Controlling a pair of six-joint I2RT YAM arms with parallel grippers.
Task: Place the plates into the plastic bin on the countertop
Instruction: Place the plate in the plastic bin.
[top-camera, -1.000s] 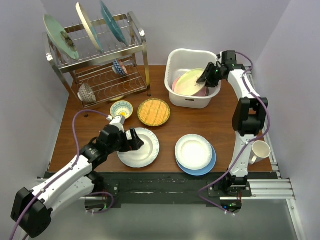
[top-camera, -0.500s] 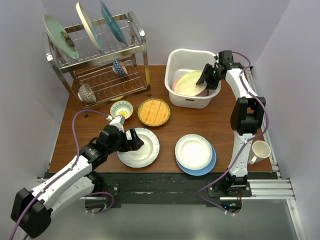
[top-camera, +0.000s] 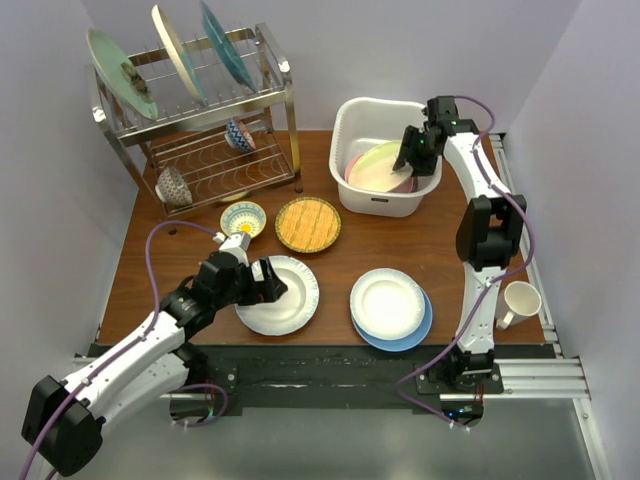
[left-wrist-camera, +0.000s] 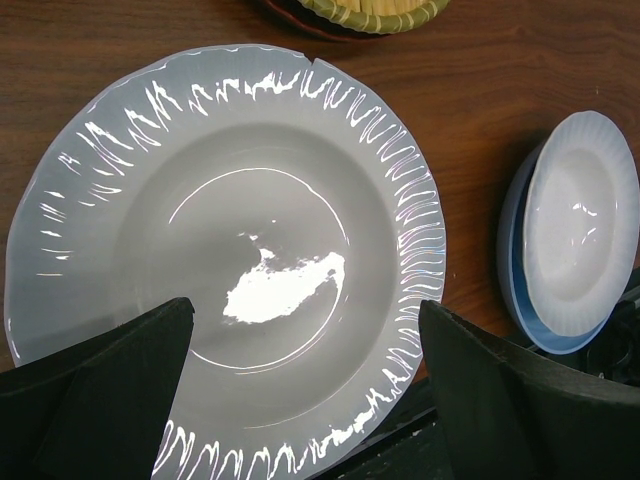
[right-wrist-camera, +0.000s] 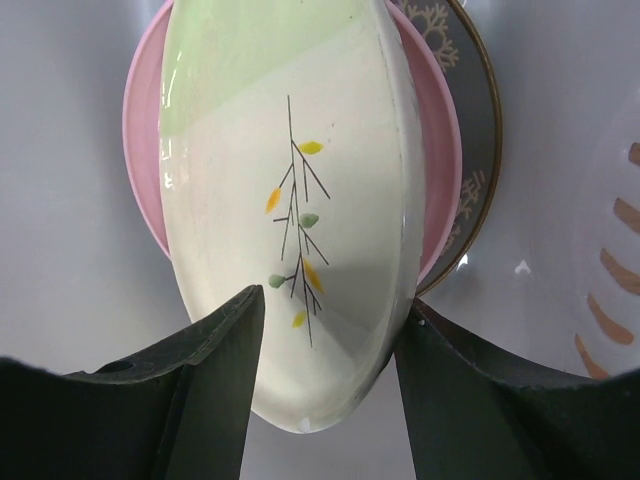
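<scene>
The white plastic bin (top-camera: 345, 120) stands at the back right. A cream plate with a leaf sprig (top-camera: 378, 165) (right-wrist-camera: 290, 200) leans in it on a pink plate (right-wrist-camera: 145, 150) and a grey plate (right-wrist-camera: 470, 130). My right gripper (top-camera: 412, 150) (right-wrist-camera: 330, 300) is open inside the bin, its fingers on either side of the cream plate's near rim. My left gripper (top-camera: 265, 283) (left-wrist-camera: 305, 305) is open low over a white plate (top-camera: 290, 300) (left-wrist-camera: 230, 280) on the table. A white plate (top-camera: 388, 302) lies on a blue plate (top-camera: 420, 330). A yellow woven plate (top-camera: 308, 222) lies mid-table.
A steel wire rack (top-camera: 280, 130) at the back left holds three upright plates on top and two bowls below. A small yellow-and-blue bowl (top-camera: 243, 217) sits beside the woven plate. A cream cup (top-camera: 520, 300) stands at the right edge.
My right gripper has shifted slightly left at the bin while the cream plate stays leaning in place. The left arm has not moved.
</scene>
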